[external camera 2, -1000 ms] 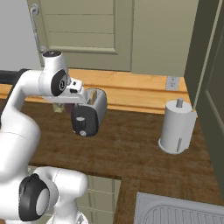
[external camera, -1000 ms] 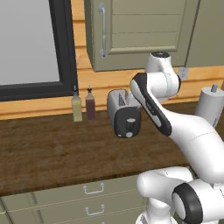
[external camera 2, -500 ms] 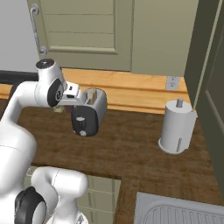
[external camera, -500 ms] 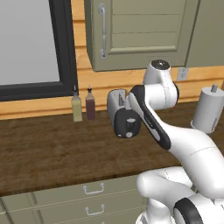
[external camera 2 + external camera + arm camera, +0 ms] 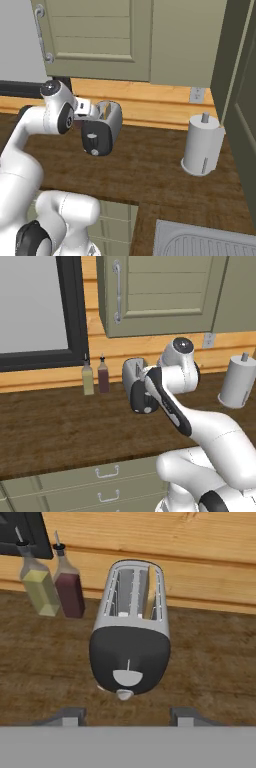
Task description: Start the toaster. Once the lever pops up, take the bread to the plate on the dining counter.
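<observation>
Toaster [image 5: 131, 647] stands near the wooden counter's [image 5: 215, 662] back wall, bread [image 5: 150, 592] upright in its right slot. Gripper [image 5: 127, 718] hovers before its black end, fingers apart, holding nothing. 2 bottles [image 5: 52, 579] stand left; bare counter lies right.

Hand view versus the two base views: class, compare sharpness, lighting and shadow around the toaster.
Hand view: toaster crisp, evenly lit, only a faint shadow on the counter. Left base view: softer, flat light. Right base view: the same, paper-towel roll shaded on one side.
</observation>
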